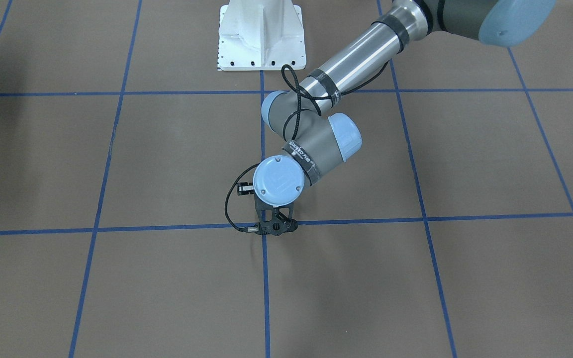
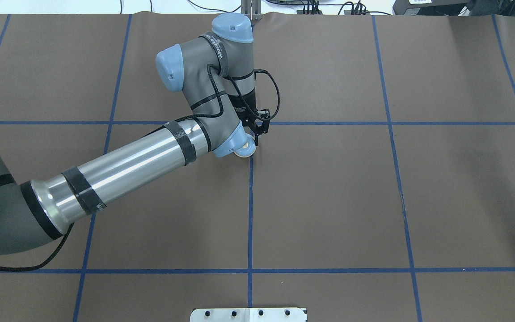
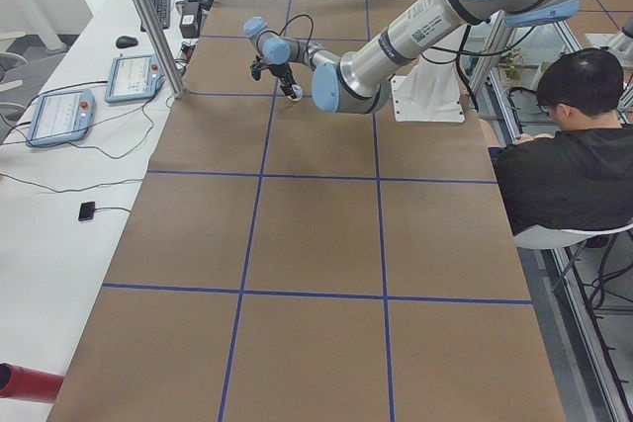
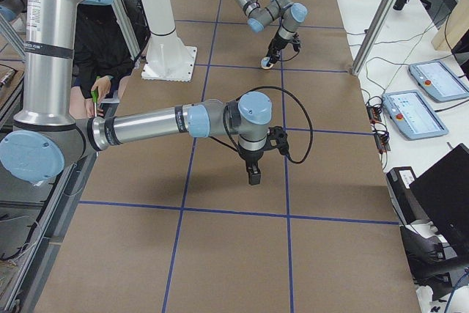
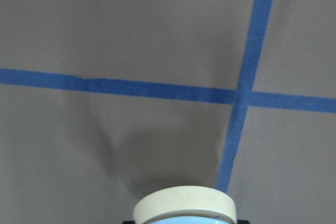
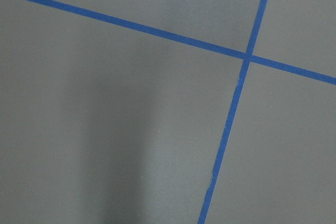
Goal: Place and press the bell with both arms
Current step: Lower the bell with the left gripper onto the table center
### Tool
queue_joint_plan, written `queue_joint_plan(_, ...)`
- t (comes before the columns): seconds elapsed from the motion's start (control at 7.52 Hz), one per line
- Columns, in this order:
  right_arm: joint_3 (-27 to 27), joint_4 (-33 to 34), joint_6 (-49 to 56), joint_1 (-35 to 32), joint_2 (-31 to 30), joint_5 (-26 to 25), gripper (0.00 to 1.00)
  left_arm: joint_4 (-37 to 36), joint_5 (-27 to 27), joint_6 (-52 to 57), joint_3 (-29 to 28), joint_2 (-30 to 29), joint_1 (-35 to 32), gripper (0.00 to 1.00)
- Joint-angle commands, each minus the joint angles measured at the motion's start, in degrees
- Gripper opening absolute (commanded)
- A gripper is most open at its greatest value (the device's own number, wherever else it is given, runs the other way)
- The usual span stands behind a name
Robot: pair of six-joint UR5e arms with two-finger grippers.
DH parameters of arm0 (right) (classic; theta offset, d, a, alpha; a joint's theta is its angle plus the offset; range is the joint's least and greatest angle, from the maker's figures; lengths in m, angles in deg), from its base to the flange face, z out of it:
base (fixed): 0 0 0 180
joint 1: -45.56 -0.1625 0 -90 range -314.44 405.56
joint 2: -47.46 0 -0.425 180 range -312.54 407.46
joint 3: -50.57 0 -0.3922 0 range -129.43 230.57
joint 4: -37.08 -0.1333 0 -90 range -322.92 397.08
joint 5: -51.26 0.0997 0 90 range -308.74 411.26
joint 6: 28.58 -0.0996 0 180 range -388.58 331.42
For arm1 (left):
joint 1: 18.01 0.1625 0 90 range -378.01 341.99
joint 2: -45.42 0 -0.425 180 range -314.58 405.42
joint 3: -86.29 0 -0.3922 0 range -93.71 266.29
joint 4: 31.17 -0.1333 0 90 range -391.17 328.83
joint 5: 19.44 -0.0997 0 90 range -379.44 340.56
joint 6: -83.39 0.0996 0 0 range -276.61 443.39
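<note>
Since the call bell (image 5: 184, 205) is sitting right in my left gripper (image 1: 276, 227), the next bit mostly comes down to where my other arm is. The left jaws are narrowed onto the blue dome, with black tips showing on either side of it in the left wrist view. The cream base ring faces down at the table (image 2: 329, 201), so the bell's axis is upright. My own wrist hides the button in the front view. I honestly can't tell if the base touches the mat or hangs just above it.

Spot-wise, it's mid-table, well away from all four corners, straight out from my white pedestal (image 1: 261, 35) and just beside a blue tape crossing (image 5: 241, 98).

My right gripper (image 4: 253, 175) hangs fingers-down between that spot and the right-end edge, well apart from the bell. It only shows in the side cameras, so I can't tell how wide those jaws are. From there the bell lies toward the table's left end.

Left is obviously the nearer arm, so my guess is left lets go once the bell is down. Right then has to travel over and come down on the button from above. An off-centre push could skid something this small. I can't see any trays or boxes.
</note>
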Motion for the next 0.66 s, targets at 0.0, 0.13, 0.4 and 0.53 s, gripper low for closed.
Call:
queue_joint_plan(0.0, -0.3, -0.1, 0.1, 0.0, 0.1, 0.0, 1.00, 0.9, -1.3, -1.4, 0.3, -0.2, 0.3, 1.00)
queue_joint_plan(0.13, -0.6, -0.1, 0.0, 0.0, 0.4, 0.0, 1.00, 0.7, -1.3, -1.8, 1.2, -0.2, -0.1, 1.00)
queue_joint_plan(0.4, -1.7, -0.2, -2.9, 0.0, 3.1, 4.1, 1.00, -0.6, -1.3, -1.9, 5.8, 0.4, -3.3, 1.00)
queue_joint_plan(0.53, -2.2, -0.2, -7.0, 0.0, 5.1, 4.3, 1.00, -4.7, -1.5, -1.1, 8.3, 0.5, -4.9, 1.00)
